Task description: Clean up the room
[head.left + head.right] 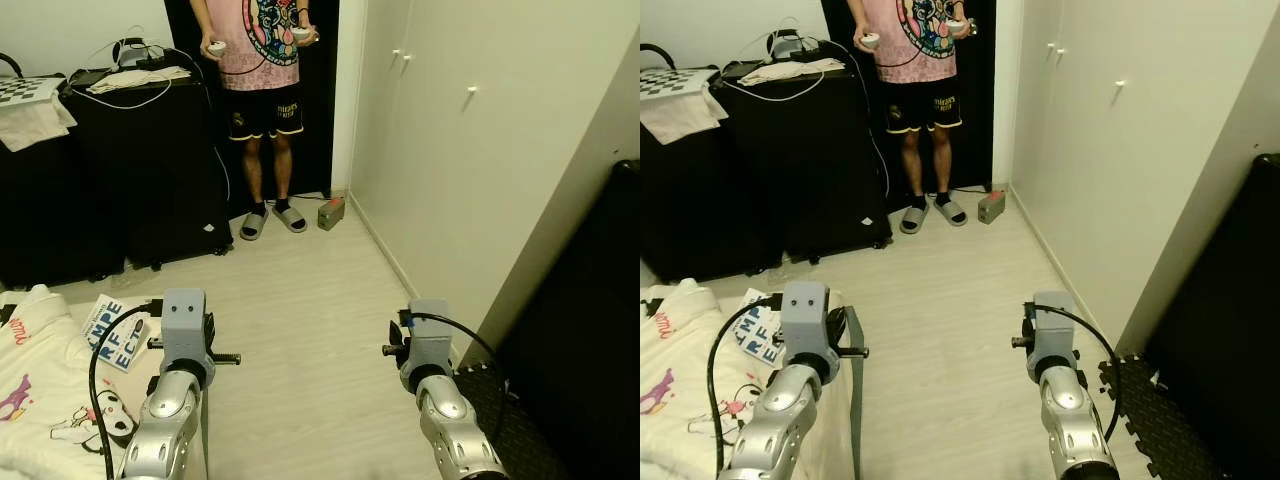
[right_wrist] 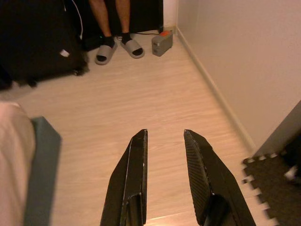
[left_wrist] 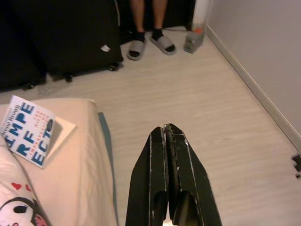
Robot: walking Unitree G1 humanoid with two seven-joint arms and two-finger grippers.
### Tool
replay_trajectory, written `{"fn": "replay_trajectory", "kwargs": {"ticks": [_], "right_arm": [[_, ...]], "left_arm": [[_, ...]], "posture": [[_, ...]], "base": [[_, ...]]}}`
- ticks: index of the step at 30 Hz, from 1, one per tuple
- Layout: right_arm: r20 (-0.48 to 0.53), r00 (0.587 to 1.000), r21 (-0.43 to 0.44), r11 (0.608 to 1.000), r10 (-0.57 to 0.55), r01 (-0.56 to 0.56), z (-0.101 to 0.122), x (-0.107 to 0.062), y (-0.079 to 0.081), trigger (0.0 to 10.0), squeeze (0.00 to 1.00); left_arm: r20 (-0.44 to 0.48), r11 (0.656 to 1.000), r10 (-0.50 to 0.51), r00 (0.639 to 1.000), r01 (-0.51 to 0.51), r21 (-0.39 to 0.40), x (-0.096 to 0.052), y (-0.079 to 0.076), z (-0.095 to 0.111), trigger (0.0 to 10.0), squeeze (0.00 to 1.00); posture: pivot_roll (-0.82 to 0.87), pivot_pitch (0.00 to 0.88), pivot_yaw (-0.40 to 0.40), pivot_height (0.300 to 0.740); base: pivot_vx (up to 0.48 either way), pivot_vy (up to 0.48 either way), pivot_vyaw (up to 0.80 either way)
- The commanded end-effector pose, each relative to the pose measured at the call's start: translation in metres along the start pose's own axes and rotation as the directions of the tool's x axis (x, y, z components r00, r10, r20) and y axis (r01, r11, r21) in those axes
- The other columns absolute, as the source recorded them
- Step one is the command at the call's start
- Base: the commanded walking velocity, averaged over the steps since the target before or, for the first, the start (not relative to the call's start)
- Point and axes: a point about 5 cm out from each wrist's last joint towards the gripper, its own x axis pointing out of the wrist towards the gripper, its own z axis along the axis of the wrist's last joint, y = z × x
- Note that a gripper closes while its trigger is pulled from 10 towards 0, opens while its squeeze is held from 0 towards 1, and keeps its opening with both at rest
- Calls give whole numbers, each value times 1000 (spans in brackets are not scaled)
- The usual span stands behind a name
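Note:
My left gripper (image 3: 167, 128) is shut with nothing between its fingers, held out over the wooden floor beside the bed (image 3: 80, 155). My right gripper (image 2: 163, 134) is open and empty, also above the floor. A blue-and-white book (image 1: 112, 333) lies on the bed's far end, to the left of my left arm (image 1: 183, 345). White printed clothes (image 1: 40, 390) are spread on the bed. A small grey box with an orange top (image 1: 331, 212) sits on the floor by the wall corner.
A person in a pink shirt and grey slippers (image 1: 262, 110) stands ahead holding controllers. Black cases (image 1: 140, 160) with papers and cables on top line the left. White wardrobe doors (image 1: 470, 130) run along the right. A black foam mat (image 1: 1160, 420) lies at right.

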Motion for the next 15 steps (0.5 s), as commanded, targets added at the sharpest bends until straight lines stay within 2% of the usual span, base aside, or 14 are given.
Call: {"fn": "replay_trajectory", "kwargs": {"ticks": [1, 9, 10, 11, 13, 15], "right_arm": [[-24, 1000, 28, 1000, 0, 1, -6, -3, 0, 10000, 0], [-10, 1000, 22, 1000, 4, -4, -4, -5, 0, 10000, 0], [-4, 1000, -4, 1000, -14, 14, -2, -5, -2, 10000, 0], [-4, 1000, -4, 1000, -14, 14, -2, -5, -2, 10000, 0], [5, 999, -88, 995, -54, 55, -2, -1, -5, 10000, 0], [5, 999, -88, 995, -54, 55, -2, -1, -5, 10000, 0]], "left_arm": [[-19, 1000, -13, 1000, 13, -7, -1, 2, -3, 10000, 0], [-15, 999, -44, 999, 44, -27, 0, -4, 1, 10000, 0], [-9, 999, -40, 999, 41, 5, 1, -5, 2, 10000, 0], [-9, 999, -40, 999, 41, 5, 1, -5, 2, 10000, 0], [-2, 999, -8, 1000, 9, 43, 3, 1, -1, 10000, 0], [-2, 999, -8, 1000, 9, 43, 3, 1, -1, 10000, 0]], "posture": [[-27, 66, 49, 740], [-32, 69, 49, 740], [-31, 55, 43, 740], [-31, 55, 43, 740], [-38, 78, 56, 740], [-38, 78, 56, 740]], "base": [[0, 0, 0], [0, 0, 0], [0, 0, 0], [0, 0, 0], [0, 0, 0], [0, 0, 0]]}}
